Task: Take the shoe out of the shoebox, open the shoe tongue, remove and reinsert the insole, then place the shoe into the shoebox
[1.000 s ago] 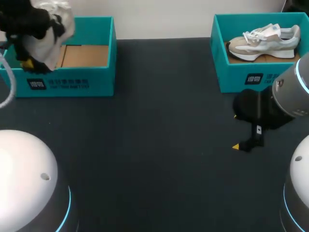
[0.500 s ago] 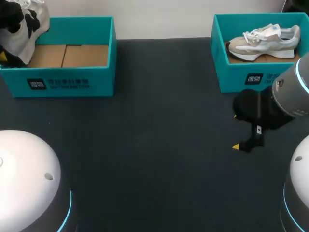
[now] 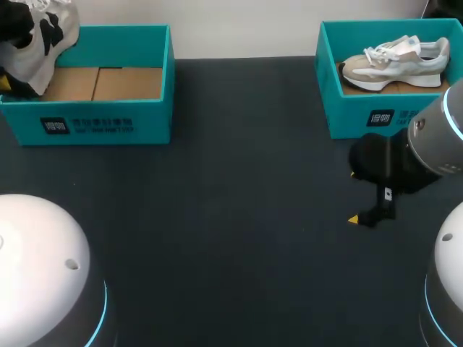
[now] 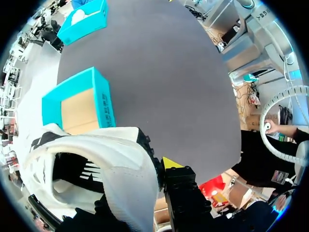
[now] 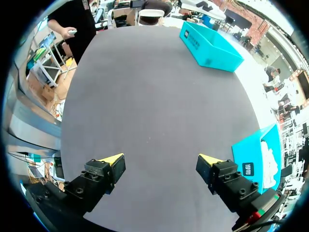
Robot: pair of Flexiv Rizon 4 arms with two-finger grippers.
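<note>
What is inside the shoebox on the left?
The shoebox shows only a bare cardboard floor. The white shoe held above it hides its left end, so that corner cannot be checked.

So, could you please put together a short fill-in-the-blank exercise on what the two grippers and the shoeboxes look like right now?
1. My left gripper holds the white shoe in the air by the left shoebox, whose inside is ___.
2. The beige shoe lies inside the other shoebox, the one on my ___.
3. My right gripper hovers over the table with its fingers ___.

Missing words: empty; right; open.
</note>
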